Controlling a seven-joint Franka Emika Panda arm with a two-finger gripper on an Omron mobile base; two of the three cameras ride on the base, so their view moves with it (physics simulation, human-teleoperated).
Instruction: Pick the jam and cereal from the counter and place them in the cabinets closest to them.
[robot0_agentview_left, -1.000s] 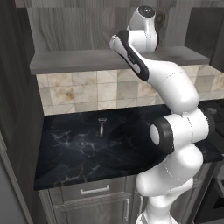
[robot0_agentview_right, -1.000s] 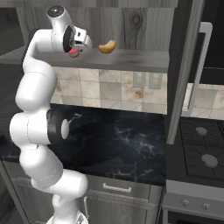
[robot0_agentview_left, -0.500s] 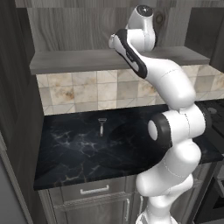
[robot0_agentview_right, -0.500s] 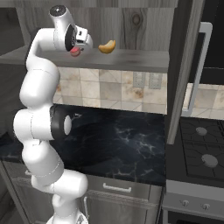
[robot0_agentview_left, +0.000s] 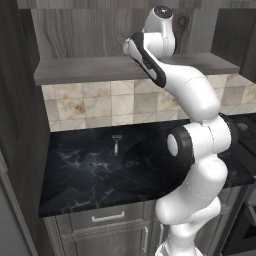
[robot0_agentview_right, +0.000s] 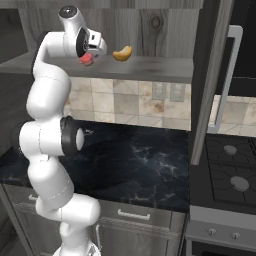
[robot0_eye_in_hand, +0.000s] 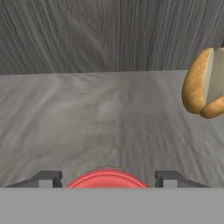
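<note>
The jam (robot0_eye_in_hand: 107, 179), a red jar, sits low on the grey cabinet shelf board (robot0_eye_in_hand: 109, 118), right between my fingertips. My gripper (robot0_eye_in_hand: 108, 180) stands open around it, with a thin gap showing on each side of the lid. From the right base view the jam (robot0_agentview_right: 88, 60) rests on the shelf (robot0_agentview_right: 155, 67) just under the raised gripper (robot0_agentview_right: 91, 54). The arm reaches up into the open cabinet (robot0_agentview_left: 90, 30) above the black counter (robot0_agentview_left: 100, 170). The cereal is out of view.
A golden-brown bread-like thing (robot0_agentview_right: 122, 52) lies on the same shelf, just right of the jam (robot0_eye_in_hand: 202, 85). A small metal utensil (robot0_agentview_left: 116, 145) lies on the counter by the tiled wall. An open dark cabinet door (robot0_agentview_right: 210, 80) and a stove (robot0_agentview_right: 232, 172) stand to the right.
The fingers have spread a little wider around the jam. The arm has shifted a little, and the jar stays on the shelf.
</note>
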